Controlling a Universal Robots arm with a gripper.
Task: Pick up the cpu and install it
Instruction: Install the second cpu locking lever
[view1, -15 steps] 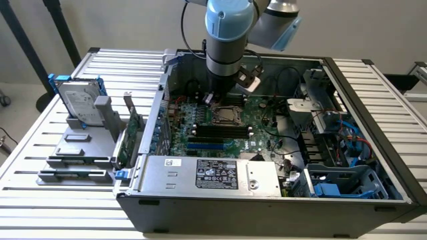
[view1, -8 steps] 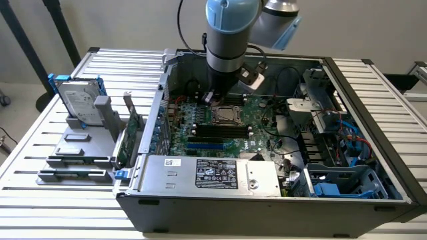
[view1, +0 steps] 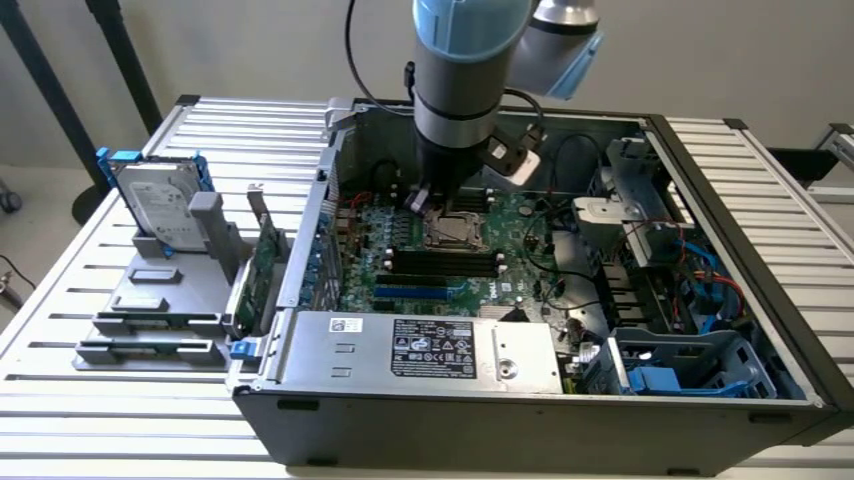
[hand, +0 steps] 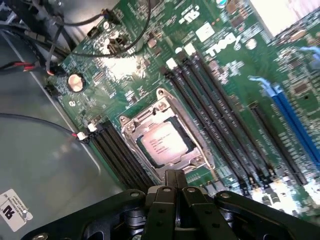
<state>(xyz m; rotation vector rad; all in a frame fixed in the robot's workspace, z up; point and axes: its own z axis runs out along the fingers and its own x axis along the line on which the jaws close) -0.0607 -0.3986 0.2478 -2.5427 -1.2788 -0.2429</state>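
Broadly, largest to smallest:

Bench (view1: 80, 300): pale slatted surface carrying the computer case and a grey parts stand.

Computer case (view1: 534, 410): open dark tower lying on its side in the middle of the bench, insides facing up.

Arm (view1: 461, 70): grey and light-blue, reaching straight down into the case over the upper middle of the board.

Motherboard (hand: 150, 45): green, flat on the case floor, with black memory slots (hand: 215, 105) on both sides of the socket and blue slots toward one edge.

Power supply (view1: 427, 348): silver box with a black label along the case's near edge.

Parts stand (view1: 167, 300): grey holder at the exterior view's left, beside the case.

Hard drive (view1: 160, 205): silver in a blue frame, upright at the back of the stand.

Expansion card (view1: 267, 265): green, on edge between the stand and the case wall.

Socket (hand: 165, 137): metal frame at the board's centre, just below the pincer.

Cpu (hand: 161, 141): shiny grey square lying flat inside the socket frame, printed side up.

Pincer (hand: 174, 187): black fingers drawn together with no gap showing, gripping nothing, hovering just beside the socket's edge and apart from the cpu.
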